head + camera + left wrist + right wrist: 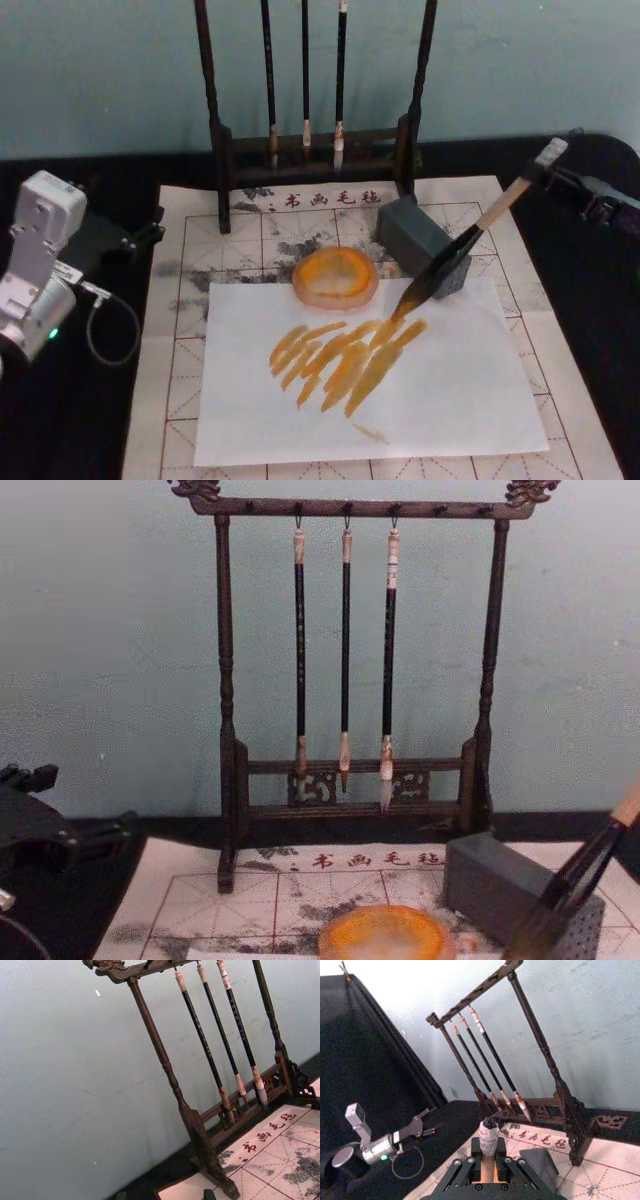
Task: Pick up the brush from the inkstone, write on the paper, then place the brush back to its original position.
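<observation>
Pale wood forms the handle of the large calligraphy brush (482,230), which slants across the grey inkstone block (408,232). Its dark tip touches the white paper (450,390) just in front of the block, among orange strokes. The right end effector (487,1171) reaches in from the block's right and pinches the handle's upper end. The left arm (38,262) is parked well to the block's left.

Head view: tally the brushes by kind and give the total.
thin dark-handled brushes hanging on the rack: 3
large brush with pale handle, tilted over the paper: 1
Total: 4
</observation>
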